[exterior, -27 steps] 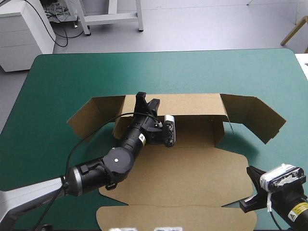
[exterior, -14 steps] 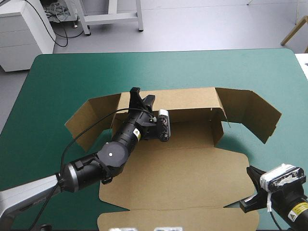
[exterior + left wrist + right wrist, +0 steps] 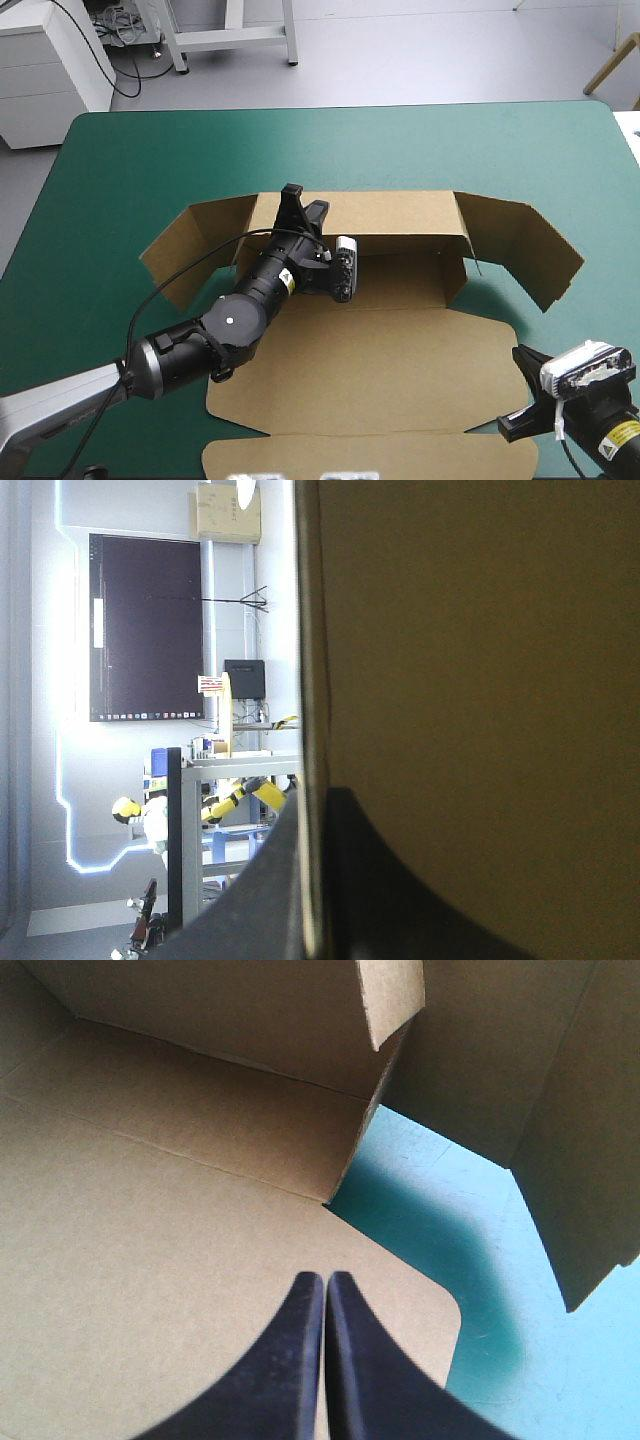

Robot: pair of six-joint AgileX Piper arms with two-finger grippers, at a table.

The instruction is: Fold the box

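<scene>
we see the brown box (image 3: 380, 340) mid-table on the teal-green cover (image 3: 150, 160), its far wall raised, its side flaps angled outward and its broad panel flat toward the near edge. our left gripper (image 3: 303, 206) pinches the far wall's top edge. our right gripper (image 3: 325, 1280), fingers pressed together, sits by the box's near right corner.

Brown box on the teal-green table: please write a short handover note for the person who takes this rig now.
Left gripper: shut on the top edge of the raised rear wall of the brown cardboard box.
Right gripper: shut, holding nothing, over the near right corner of the flat panel; whether it touches cannot be told.
Box: mid-table on the teal-green cover; left end flap and right end flap angle outward.
Done: rear wall up.
To do: probably raise and tuck the remaining walls.
</scene>
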